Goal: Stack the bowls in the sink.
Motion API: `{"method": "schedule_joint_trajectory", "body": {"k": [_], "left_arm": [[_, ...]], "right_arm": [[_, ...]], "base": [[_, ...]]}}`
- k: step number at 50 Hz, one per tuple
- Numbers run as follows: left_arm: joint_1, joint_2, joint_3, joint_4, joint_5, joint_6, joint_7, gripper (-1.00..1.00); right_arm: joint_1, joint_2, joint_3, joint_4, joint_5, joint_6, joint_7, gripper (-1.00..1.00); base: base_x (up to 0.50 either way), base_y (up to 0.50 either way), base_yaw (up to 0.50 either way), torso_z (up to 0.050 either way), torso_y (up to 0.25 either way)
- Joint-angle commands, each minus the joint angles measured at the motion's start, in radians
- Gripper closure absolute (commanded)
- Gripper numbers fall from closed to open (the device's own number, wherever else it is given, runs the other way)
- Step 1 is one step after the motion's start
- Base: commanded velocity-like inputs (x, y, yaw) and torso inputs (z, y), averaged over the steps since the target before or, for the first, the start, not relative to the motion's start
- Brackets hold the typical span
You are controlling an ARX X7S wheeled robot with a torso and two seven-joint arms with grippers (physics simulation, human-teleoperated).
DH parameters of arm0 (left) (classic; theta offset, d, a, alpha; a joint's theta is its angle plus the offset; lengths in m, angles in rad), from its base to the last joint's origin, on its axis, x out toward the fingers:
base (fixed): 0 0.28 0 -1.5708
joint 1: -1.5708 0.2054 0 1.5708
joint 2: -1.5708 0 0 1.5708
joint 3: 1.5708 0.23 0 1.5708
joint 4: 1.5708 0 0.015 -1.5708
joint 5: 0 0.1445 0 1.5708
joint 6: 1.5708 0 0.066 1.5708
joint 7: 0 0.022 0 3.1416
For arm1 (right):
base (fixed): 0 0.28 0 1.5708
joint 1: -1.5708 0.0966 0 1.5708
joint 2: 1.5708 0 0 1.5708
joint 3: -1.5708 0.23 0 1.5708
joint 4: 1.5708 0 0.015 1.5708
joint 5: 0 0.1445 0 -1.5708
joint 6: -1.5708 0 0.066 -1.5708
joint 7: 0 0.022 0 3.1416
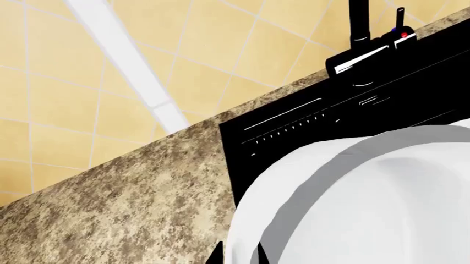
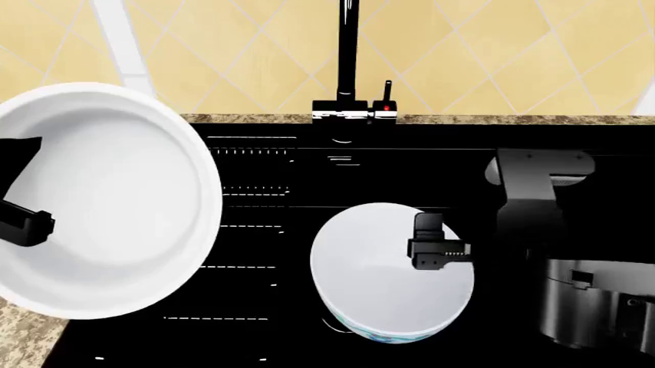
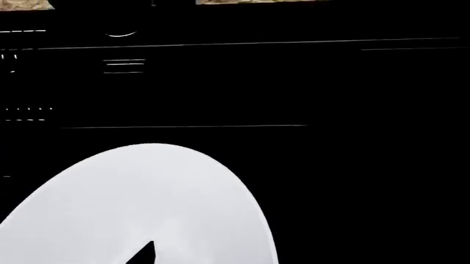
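Bowls sit apart: the left gripper (image 2: 21, 222) grasps the plain bowl (image 2: 103, 199) up left of the floral bowl (image 2: 389, 280), with the right gripper (image 2: 435, 249) open at its rim.

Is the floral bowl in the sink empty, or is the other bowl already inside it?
Empty. The floral bowl shows only its white inside, with the right gripper at its rim. The plain bowl is apart, at the left gripper.

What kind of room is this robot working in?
Most likely a kitchen: there is a glossy black sink with a tall tap, a speckled stone counter, and a tan tiled wall behind.
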Motion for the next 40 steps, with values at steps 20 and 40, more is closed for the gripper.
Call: {"method": "schedule_joint_trajectory", "body": {"k": [20, 40], "left_arm": [[-0.031, 0.011, -0.019, -0.01, 0.02, 0.009, -0.005, 1.0], [-0.001, 0.041, -0.034, -0.001, 0.054, 0.036, 0.024, 1.0]], "right_arm": [[0.296, 0.098, 0.136, -0.179, 0.189, 0.134, 0.197, -1.0], [0.437, 0.208, 0.215, -0.227, 0.296, 0.205, 0.272, -1.0]], "base": [[0.0, 0.0, 0.0, 0.001, 0.001], [0.0, 0.0, 0.0, 0.0, 0.001]]}}
